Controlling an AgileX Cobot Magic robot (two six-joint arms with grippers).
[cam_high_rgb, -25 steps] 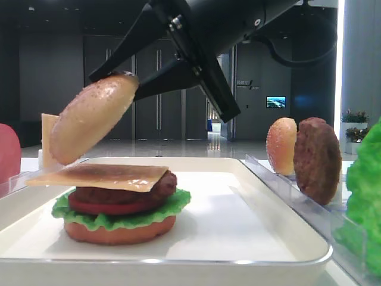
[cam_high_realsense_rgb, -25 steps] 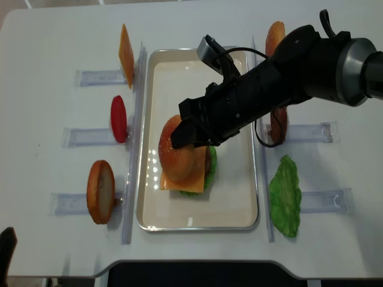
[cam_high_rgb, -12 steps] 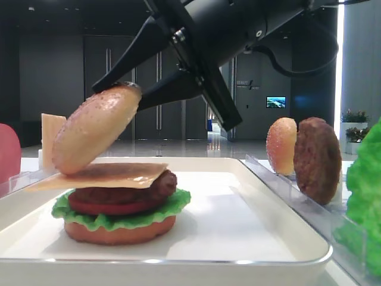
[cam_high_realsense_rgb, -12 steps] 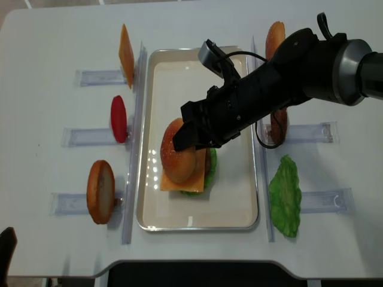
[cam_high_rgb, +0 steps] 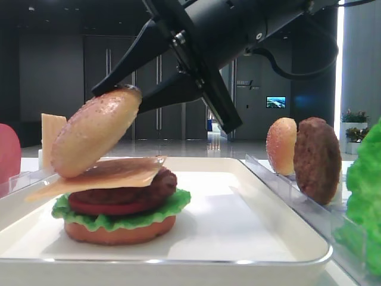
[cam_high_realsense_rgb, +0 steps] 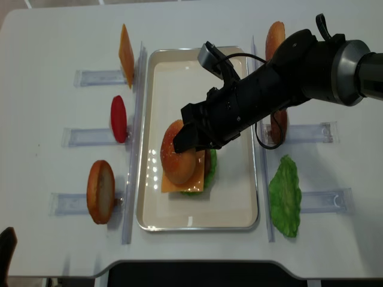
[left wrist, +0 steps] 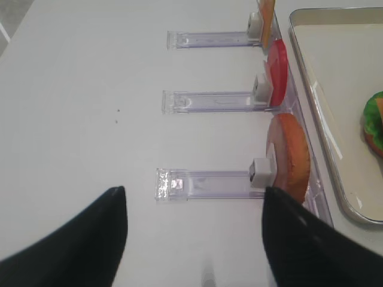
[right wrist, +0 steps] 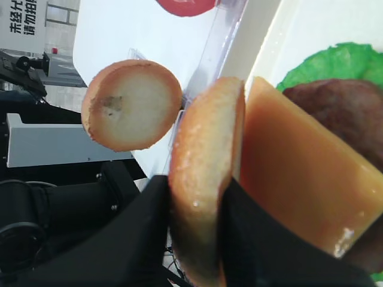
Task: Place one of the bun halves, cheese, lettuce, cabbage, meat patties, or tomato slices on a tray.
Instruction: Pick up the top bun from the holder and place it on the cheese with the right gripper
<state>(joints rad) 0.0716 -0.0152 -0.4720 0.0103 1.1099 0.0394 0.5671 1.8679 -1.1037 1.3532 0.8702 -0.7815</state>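
My right gripper is shut on a sesame-speckled top bun half, held tilted. Its lower edge presses the left side of the cheese, which tips with its right edge raised. Under the cheese lie a meat patty, a tomato slice, lettuce and a bottom bun, stacked on the white tray. My left gripper hangs open over bare table beside a clear rack.
Clear racks flank the tray. On the left stand a cheese slice, a tomato slice and a bun half. On the right are a bun half, a patty and a lettuce leaf.
The right gripper has lowered the bun half onto the cheese's left part. The cheese, flat before, now tilts, left edge down and right edge up.
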